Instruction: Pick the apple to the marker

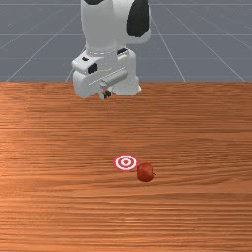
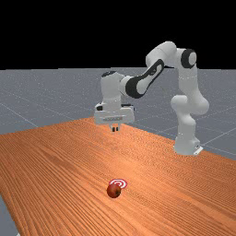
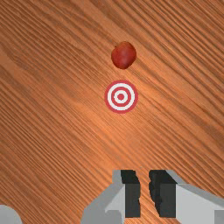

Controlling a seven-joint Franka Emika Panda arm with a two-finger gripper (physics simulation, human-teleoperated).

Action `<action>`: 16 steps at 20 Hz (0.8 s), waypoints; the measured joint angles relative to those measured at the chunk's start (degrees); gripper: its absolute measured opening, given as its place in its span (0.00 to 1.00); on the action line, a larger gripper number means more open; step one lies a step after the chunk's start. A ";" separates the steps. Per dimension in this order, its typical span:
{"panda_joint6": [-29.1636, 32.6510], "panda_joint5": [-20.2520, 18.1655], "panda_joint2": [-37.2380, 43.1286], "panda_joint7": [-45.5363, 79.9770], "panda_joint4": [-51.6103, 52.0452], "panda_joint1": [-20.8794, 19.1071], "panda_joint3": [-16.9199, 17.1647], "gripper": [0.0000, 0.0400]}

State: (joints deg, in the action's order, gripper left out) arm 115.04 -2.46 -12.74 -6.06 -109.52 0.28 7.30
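Note:
High over the table, my gripper (image 1: 107,94) (image 2: 115,129) is well away from the apple, on the arm's side of it. In the wrist view the gripper (image 3: 145,192) is open by a narrow gap, with nothing between its fingers. The red apple (image 1: 145,173) (image 2: 114,190) (image 3: 124,55) rests on the wood. Beside it lies the flat red-and-white ringed marker (image 1: 126,162) (image 2: 121,183) (image 3: 121,96); a strip of wood separates the two in the wrist view. The marker is nearer to my gripper than the apple is.
The wooden table (image 1: 59,197) (image 2: 60,170) stretches under the hand and around both things. Its far edge runs behind the hand in the front view. The arm's base (image 2: 185,143) stands at the far view's right.

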 joint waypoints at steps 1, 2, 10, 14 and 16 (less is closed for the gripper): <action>-2.18 -1.28 0.14 10.18 0.91 0.14 1.06 0.08; -4.02 -2.88 -0.13 20.34 1.71 0.45 1.96 0.05; -6.27 -7.43 -7.05 41.00 7.64 2.32 2.03 0.00; -2.57 -5.37 -12.85 43.71 12.69 4.11 1.83 0.78; -2.17 -5.57 -18.13 44.08 18.84 4.24 1.36 0.92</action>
State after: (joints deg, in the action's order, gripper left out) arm 112.87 -8.02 -30.88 38.02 -90.69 4.51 8.66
